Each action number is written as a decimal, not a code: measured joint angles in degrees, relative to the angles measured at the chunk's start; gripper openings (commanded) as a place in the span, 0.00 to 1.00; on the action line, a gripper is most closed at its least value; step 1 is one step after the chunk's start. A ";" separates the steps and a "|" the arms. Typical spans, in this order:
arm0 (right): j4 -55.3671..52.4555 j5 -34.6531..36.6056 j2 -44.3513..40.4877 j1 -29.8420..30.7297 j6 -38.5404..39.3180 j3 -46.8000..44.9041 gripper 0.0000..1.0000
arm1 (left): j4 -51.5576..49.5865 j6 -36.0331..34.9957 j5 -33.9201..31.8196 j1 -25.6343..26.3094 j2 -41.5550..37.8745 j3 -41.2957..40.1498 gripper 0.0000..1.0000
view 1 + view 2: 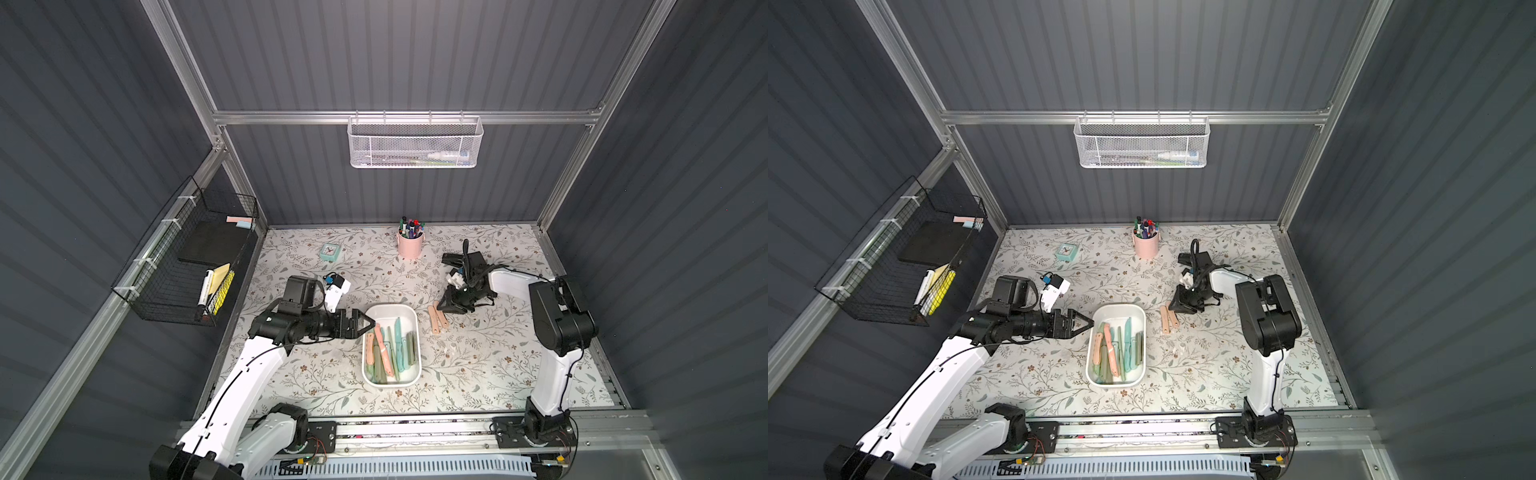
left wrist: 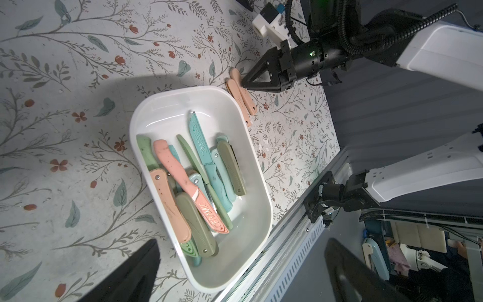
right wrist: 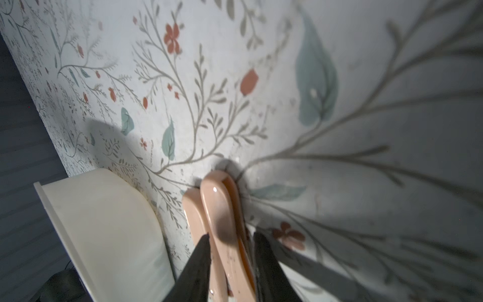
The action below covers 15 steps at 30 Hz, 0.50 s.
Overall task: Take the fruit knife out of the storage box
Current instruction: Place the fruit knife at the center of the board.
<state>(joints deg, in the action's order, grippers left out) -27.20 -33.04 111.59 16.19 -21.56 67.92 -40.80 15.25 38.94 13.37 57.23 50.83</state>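
The white storage box (image 1: 391,385) (image 1: 1115,385) (image 2: 136,120) (image 3: 104,222) sits mid-table and holds several fruit knives (image 1: 390,347) (image 2: 188,180) in pink, teal and green. Two folded pink fruit knives (image 1: 436,320) (image 1: 1169,320) (image 2: 244,100) (image 3: 219,214) lie on the table just right of the box, one partly on the other. My right gripper (image 1: 442,308) (image 1: 1173,306) (image 2: 244,83) (image 3: 231,236) is low at their far end. Its jaws stand slightly apart on either side of the upper knife. My left gripper (image 1: 369,323) (image 1: 1088,322) (image 2: 241,272) hovers wide open and empty over the box's left rim.
A pink pen cup (image 1: 410,246) and a teal clock (image 1: 330,251) stand at the back of the floral table. A black wire basket (image 1: 187,266) hangs on the left wall and a white mesh basket (image 1: 415,143) on the back wall. A metal rail (image 1: 415,428) runs along the front edge.
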 measured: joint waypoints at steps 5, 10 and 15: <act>-0.57 0.00 -2.34 1.31 -0.90 -2.86 0.40 | 0.00 0.00 -0.28 0.00 -0.07 0.00 0.99; -0.61 -0.17 -3.58 2.40 -1.79 -4.52 0.41 | 0.02 0.00 -0.61 0.00 -0.07 0.00 0.99; -0.57 -0.20 -4.00 2.67 -2.49 -4.98 0.41 | 0.02 0.00 -0.61 0.00 -0.07 0.00 0.99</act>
<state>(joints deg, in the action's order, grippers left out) -27.77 -33.23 107.59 18.85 -24.05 62.94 -40.77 15.25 38.33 13.37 57.17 50.83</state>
